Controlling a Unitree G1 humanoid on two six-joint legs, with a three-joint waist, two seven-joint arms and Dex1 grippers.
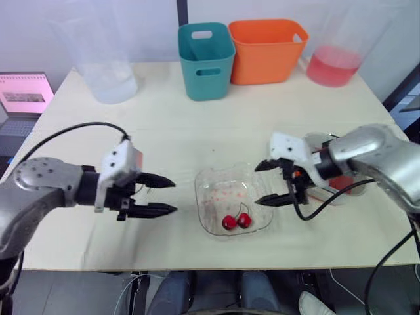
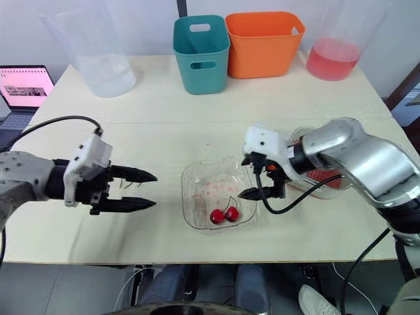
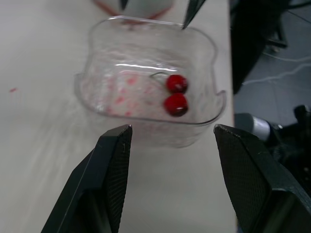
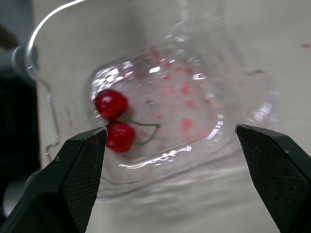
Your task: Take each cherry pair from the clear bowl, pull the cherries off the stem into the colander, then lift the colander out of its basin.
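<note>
A clear bowl (image 1: 223,187) stained with red juice sits near the table's front edge. In its near part lies one cherry pair (image 1: 235,221) on a green stem, also seen as the cherry pair (image 4: 115,121) and cherry pair (image 3: 176,94). My right gripper (image 1: 270,183) hangs open just above the bowl's right rim. My left gripper (image 1: 165,195) is open, a short way left of the bowl, pointing at it. The colander (image 1: 338,184) with red fruit sits in its clear basin behind my right forearm, mostly hidden.
A teal bin (image 1: 206,60) and an orange bin (image 1: 266,50) stand at the back. A clear jug (image 1: 105,65) is back left, a jug of pink liquid (image 1: 335,64) back right. A laptop (image 1: 25,98) sits beyond the left edge.
</note>
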